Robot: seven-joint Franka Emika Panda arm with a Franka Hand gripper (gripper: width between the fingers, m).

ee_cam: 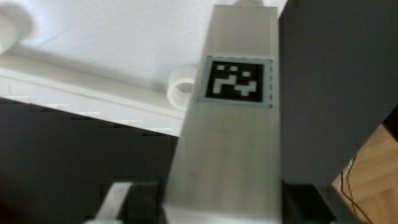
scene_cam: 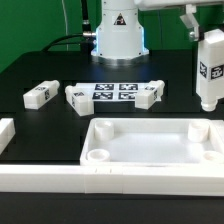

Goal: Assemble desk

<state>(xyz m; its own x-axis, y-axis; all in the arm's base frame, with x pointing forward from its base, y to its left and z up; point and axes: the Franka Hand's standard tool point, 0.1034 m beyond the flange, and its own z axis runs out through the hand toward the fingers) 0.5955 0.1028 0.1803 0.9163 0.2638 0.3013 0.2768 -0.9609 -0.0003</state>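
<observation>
The tool (scene_cam: 205, 35) is holding a white leg (scene_cam: 209, 70) straight up, at two o'clock from the desk top (scene_cam: 150, 145), so its end is pointing at a corner socket (ee_cam: 178, 90).

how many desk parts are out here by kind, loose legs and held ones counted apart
desk top: 1
loose legs: 3
held leg, upright in the gripper: 1
total: 5

White robot arm base (scene_cam: 118, 35) standing upright, two-finger gripper (scene_cam: 208, 38) raised at the exterior view's right, pointing downward, jaws clamped on an upright white square plastic post leg (scene_cam: 210, 78), fingers (ee_cam: 128, 203) flanking it
</observation>
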